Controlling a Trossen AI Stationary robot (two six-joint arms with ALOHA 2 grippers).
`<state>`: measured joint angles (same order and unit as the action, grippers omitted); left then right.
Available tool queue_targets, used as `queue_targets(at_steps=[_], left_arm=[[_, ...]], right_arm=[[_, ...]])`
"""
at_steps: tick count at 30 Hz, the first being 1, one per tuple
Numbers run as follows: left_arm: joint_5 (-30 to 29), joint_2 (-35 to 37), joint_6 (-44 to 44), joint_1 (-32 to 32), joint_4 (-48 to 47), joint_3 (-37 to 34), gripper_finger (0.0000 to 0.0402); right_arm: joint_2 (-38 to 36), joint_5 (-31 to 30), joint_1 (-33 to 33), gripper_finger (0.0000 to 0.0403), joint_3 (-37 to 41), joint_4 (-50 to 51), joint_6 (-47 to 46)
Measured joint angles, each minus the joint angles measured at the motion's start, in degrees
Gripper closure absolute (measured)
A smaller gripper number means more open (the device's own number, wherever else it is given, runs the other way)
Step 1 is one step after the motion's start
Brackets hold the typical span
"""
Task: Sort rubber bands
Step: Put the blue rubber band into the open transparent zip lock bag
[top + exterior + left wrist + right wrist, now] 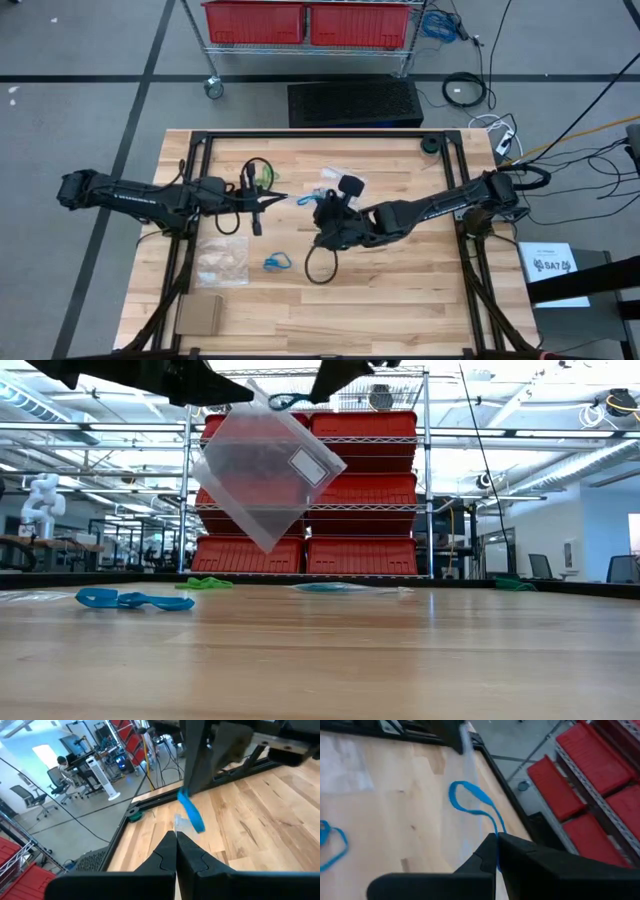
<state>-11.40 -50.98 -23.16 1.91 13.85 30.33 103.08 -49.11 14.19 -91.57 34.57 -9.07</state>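
Rubber bands first, high view: we see a blue band (306, 199) hanging betw. the two grippers over mid-table, another blue cluster (277, 263) lying on the wood nearer the front edge, and green ones (266, 176) by the left arm. Left gripper (280, 198) comes in from the left, right gripper (322, 208) from the right; their tips are near each other. A clear bag (221, 262) lies flat just beside the loose blue cluster.

Low view: a second clear bag (270, 470) dangles tilted well above the table, pinched at its top corner by an arm we judge to be the left one. Blue bands (133, 600) and green bands (203, 584) rest on the wood, apart. Risk here, in our judgement: bag hangs by one corner, so its mouth may sag shut and a band dropped at it could miss and fall back to the table.

Left wrist view: our fingers (165, 857) are pressed tight together; the bag film can't be made out betw. them. The blue band (191, 811) hangs ahead.

Right wrist view: fingers (485, 855) closed on the blue band (473, 802), which loops out fwd from the tips toward the bag edge (465, 740). Band is thin and stretchy; if pulled against the bag it could snap free or tug the film out of the left grip. Tips are also close enough that they could collide.
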Motion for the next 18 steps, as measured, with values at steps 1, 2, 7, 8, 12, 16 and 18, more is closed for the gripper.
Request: queue_targets(at_steps=[1,2,7,8,12,16,18], left_arm=[[0.00,0.00,0.15,-0.02,-0.03,0.00,0.0402],[0.00,0.00,0.23,-0.02,-0.03,0.00,0.0402],[0.00,0.00,0.28,-0.02,0.14,0.00,0.0402],[0.00,0.00,0.29,-0.02,0.25,0.00,0.0401],[0.00,0.00,0.35,-0.02,0.22,0.00,0.0402],[0.00,0.00,0.35,-0.02,0.21,0.00,0.0402],[0.00,0.00,0.35,-0.02,0.20,0.00,0.0402]], right_arm=[[-0.41,-0.85,0.22,0.0403,0.00,1.03,0.04],[-0.62,-1.97,0.50,0.0403,0.00,2.03,0.15],[-1.18,-2.30,0.98,0.0403,-0.08,3.16,2.75],[-1.18,-2.12,1.03,0.0403,-0.07,4.14,2.91],[-1.18,-2.73,0.88,0.0403,-0.07,6.88,3.16],[-1.18,-4.62,0.93,0.0403,-0.07,7.14,3.89],[-1.18,-4.66,0.93,0.0403,-0.07,7.13,4.19]])
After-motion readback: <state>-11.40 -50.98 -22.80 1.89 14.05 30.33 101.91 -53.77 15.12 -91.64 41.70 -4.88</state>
